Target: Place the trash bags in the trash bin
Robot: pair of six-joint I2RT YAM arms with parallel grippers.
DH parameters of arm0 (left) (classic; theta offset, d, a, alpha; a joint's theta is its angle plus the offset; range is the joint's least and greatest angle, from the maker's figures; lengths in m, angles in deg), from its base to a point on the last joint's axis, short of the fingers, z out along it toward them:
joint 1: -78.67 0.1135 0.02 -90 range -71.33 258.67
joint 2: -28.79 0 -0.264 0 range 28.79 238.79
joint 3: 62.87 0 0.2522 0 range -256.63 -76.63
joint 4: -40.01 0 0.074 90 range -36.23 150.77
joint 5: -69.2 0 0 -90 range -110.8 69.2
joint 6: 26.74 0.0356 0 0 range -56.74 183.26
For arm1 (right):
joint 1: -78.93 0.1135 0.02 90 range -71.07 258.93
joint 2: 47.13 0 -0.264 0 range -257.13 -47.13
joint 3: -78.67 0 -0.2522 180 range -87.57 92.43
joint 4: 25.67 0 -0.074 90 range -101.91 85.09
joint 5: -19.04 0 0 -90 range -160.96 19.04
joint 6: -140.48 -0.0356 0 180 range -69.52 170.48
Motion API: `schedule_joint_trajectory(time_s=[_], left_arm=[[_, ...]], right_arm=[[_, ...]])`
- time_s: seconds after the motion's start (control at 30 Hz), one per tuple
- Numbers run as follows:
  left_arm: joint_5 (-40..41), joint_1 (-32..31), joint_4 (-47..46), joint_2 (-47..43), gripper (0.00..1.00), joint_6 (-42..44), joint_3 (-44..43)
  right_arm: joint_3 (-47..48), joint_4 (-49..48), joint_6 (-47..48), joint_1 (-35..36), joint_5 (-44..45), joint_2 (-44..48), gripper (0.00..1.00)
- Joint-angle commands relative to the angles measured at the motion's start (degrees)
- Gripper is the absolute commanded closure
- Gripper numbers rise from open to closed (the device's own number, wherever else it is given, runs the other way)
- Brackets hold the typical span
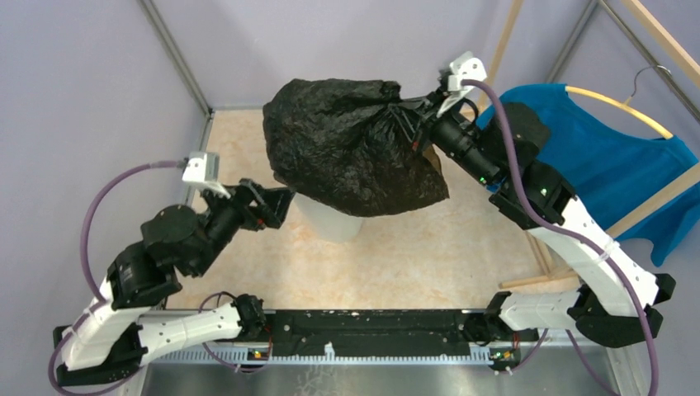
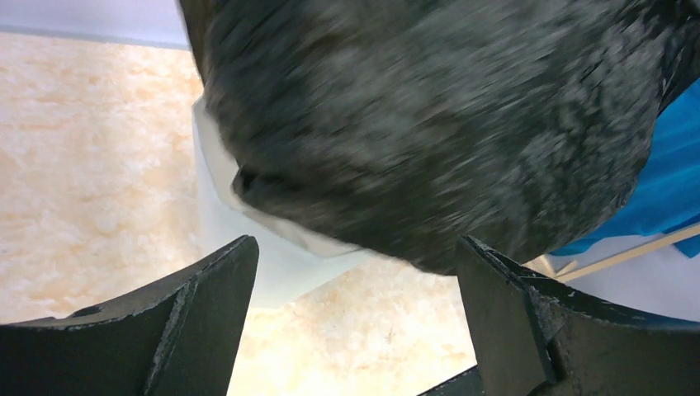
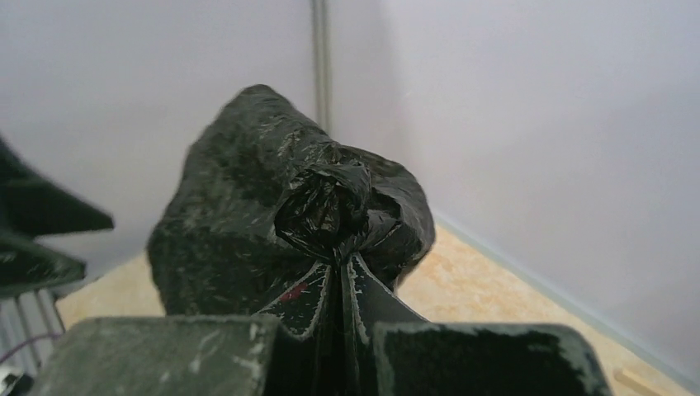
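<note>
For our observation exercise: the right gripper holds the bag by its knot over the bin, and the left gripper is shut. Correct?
No: the left gripper is open, jaws wide apart in the left wrist view. The right gripper does hold the bag by its knot over the bin.

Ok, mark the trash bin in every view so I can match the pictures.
Top external: trash bin just below centre, mostly hidden under the black trash bag.
Left wrist: trash bin left of centre, its white wall below the blurred bag.
Right wrist: not in view.
Shared landmark: the black trash bag, seen in all three views.
</note>
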Motion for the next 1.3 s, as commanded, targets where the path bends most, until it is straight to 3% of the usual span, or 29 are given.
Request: schedule_joint_trajectory(time_s=[0.0,0.1,0.17,0.3,0.37,0.63,0.77,0.93,1.03,1.13,1.27], left_arm=[[5.04,-0.01,2.78,13.64,0.18,6.21,-10.23],[11.26,0.85,1.26,20.53,0.24,12.96,-13.65],[8.63,4.40,-0.84,23.53,0.24,16.13,-15.85],[-9.95,19.68,-5.12,26.67,0.28,17.11,-16.00],[-19.63,23.09,-5.11,28.81,0.33,16.25,-15.45],[-35.14,23.20,-12.41,20.64,0.37,10.68,1.95],[-35.52,23.20,-10.34,18.53,0.39,9.23,6.53],[-35.28,23.24,-8.48,12.61,0.28,13.64,4.85],[-34.58,23.27,-2.89,14.64,0.21,17.22,-0.95],[-33.26,23.28,0.64,17.07,0.03,15.60,-6.71],[-34.45,23.28,-3.22,17.27,0.02,14.14,-9.03]], right_arm=[[2.71,3.36,2.46,-0.31,-11.49,-1.42,1.00],[3.22,3.50,2.29,-0.41,-11.79,-1.48,1.00],[4.73,4.59,2.22,-0.41,-12.29,-1.83,1.00],[7.57,6.37,1.50,-0.42,-13.85,-2.83,1.00],[8.14,6.07,1.06,-0.41,-14.20,-2.98,1.00],[13.99,4.68,0.38,-0.45,-16.63,-7.13,1.00],[15.00,4.53,-1.09,-0.92,-20.70,-10.96,1.00],[12.94,6.62,-3.32,-4.48,-27.29,-13.32,1.00],[10.91,5.50,-6.95,-9.48,-35.48,-13.65,1.00],[11.41,7.02,-6.41,-10.73,-36.10,-14.03,1.00],[11.37,7.21,-6.41,-11.71,-36.70,-13.88,1.00]])
